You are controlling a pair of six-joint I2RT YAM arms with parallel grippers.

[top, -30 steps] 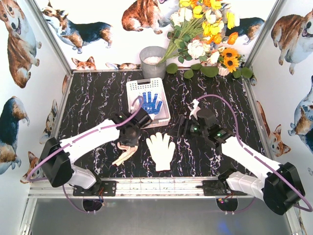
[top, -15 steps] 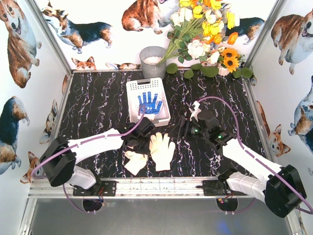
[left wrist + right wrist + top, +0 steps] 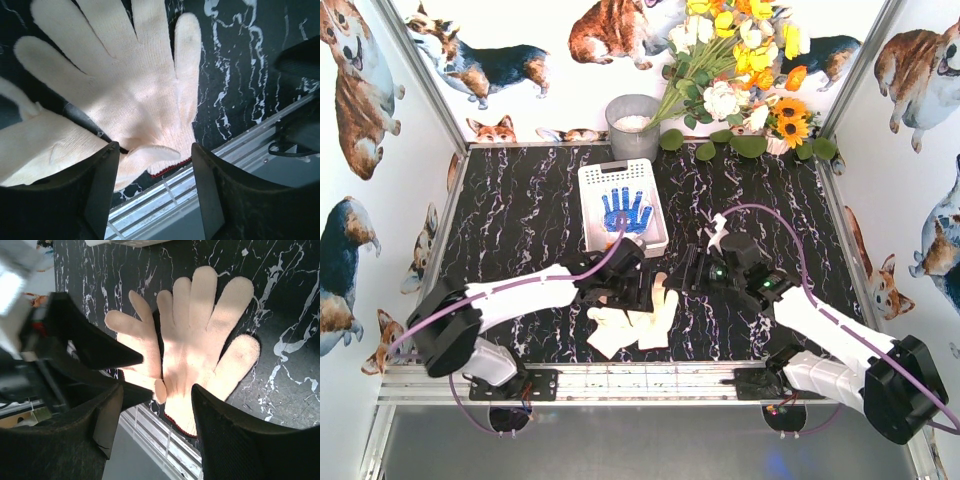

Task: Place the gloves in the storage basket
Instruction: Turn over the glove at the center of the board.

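The white storage basket stands at the table's middle back, with a blue-dotted glove lying in it. Two white gloves lie side by side near the front edge: one flat with its fingers spread, the other overlapping its left side. My left gripper hangs open just above them, nothing between its fingers. To the right of the gloves, my right gripper is open too, and holds nothing.
A round grey bucket and a bunch of flowers stand at the back. The metal front rail runs just below the gloves' cuffs. The left arm's black wrist is close to my right gripper.
My left gripper carried a glove rightward, set it down against the flat glove and opened, letting it go. The right gripper edged slightly left.
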